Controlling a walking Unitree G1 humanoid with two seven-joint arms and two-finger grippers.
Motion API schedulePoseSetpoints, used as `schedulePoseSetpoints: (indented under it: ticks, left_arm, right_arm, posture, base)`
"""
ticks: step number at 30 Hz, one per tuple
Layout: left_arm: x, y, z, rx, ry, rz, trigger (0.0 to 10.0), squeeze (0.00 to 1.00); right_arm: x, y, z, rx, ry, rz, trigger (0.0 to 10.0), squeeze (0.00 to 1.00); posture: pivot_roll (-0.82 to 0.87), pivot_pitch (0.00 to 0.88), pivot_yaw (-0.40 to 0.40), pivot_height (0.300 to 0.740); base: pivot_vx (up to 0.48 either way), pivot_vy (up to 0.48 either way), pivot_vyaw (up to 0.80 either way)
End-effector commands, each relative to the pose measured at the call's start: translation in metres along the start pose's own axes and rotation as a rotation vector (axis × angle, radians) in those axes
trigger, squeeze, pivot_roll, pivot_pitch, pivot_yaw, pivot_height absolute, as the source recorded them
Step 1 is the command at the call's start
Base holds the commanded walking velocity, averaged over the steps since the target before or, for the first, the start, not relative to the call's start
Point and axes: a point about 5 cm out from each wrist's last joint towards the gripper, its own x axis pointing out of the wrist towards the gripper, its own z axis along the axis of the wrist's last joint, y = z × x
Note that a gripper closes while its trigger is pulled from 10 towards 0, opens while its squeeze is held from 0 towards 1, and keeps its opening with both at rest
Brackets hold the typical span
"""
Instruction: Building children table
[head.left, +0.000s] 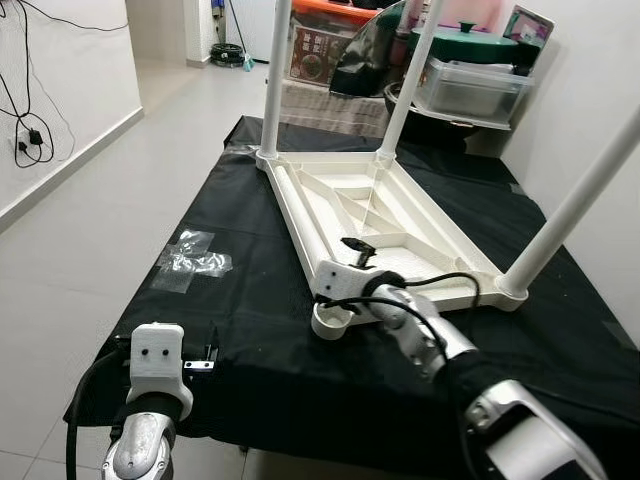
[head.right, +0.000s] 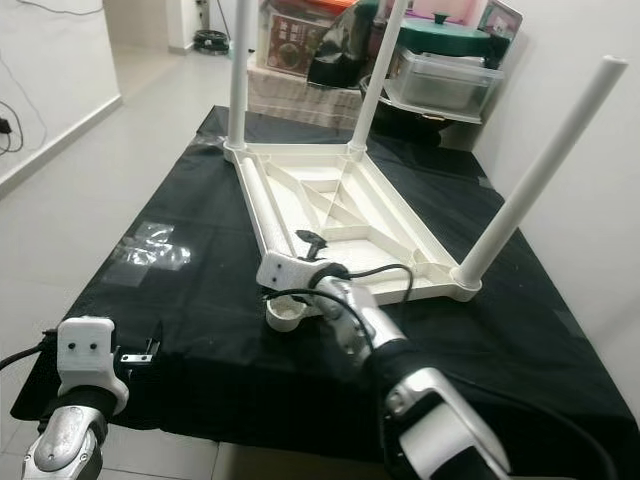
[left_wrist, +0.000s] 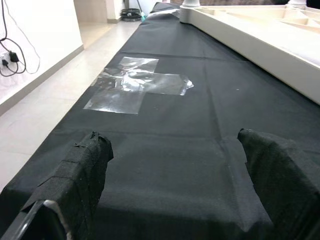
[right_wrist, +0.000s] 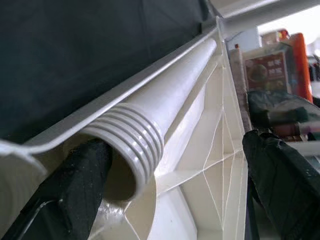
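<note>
Reaching right hand (right_wrist: 165, 165), open around loose fourth leg (right_wrist: 165, 115) inside upturned tabletop (head.left: 400, 215); next: grip, screw into empty near-corner socket (head.left: 332, 320); left hand (left_wrist: 170, 200) open, idle.

black-covered bench (head.left: 250, 340) | upturned white table (head.left: 370, 215) | clear plastic wrap (head.left: 192, 258)

Home interior: pale tiled floor (head.left: 90, 220), white walls, wall socket with cables (head.left: 30, 135). Beyond the right gripper (head.left: 352, 262), shelf clutter: lidded green pot (head.left: 470, 40), plastic tub (head.left: 475, 88).
</note>
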Motion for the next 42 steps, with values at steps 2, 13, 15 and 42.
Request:
schedulePoseSetpoints:
  ticks: [2, 13, 15, 42]
  left_arm:
    - [0.000, -0.003, -0.003, 0.008, 0.012, -0.004, 10.0, 0.00]
    - [0.002, -0.003, -0.003, 0.010, 0.011, 0.001, 10.0, 0.00]
    - [0.002, -0.002, -0.003, 0.011, 0.012, 0.002, 10.0, 0.00]
    - [0.011, 0.005, 0.001, -0.008, -0.001, 0.006, 10.0, 0.00]
  right_arm:
    - [0.005, -0.003, 0.010, 0.061, -0.008, -0.081, 10.0, 0.00]
    - [0.000, -0.014, 0.030, 0.423, -0.195, -0.256, 0.0, 0.00]
    - [-0.002, -0.014, 0.031, 0.424, -0.216, -0.261, 0.0, 0.00]
    - [-0.028, -0.064, -0.004, 0.590, -0.384, -0.288, 0.0, 0.00]
  posture:
    - [0.07, 0.000, -0.155, 0.740]
    - [0.07, 0.000, -0.155, 0.740]
    - [0.07, 0.000, -0.151, 0.740]
    - [0.04, 0.000, -0.112, 0.740]
  base:
    - [0.000, 0.000, 0.00]
    - [0.000, 0.000, 0.00]
    - [0.000, 0.000, 0.00]
    - [0.000, 0.000, 0.00]
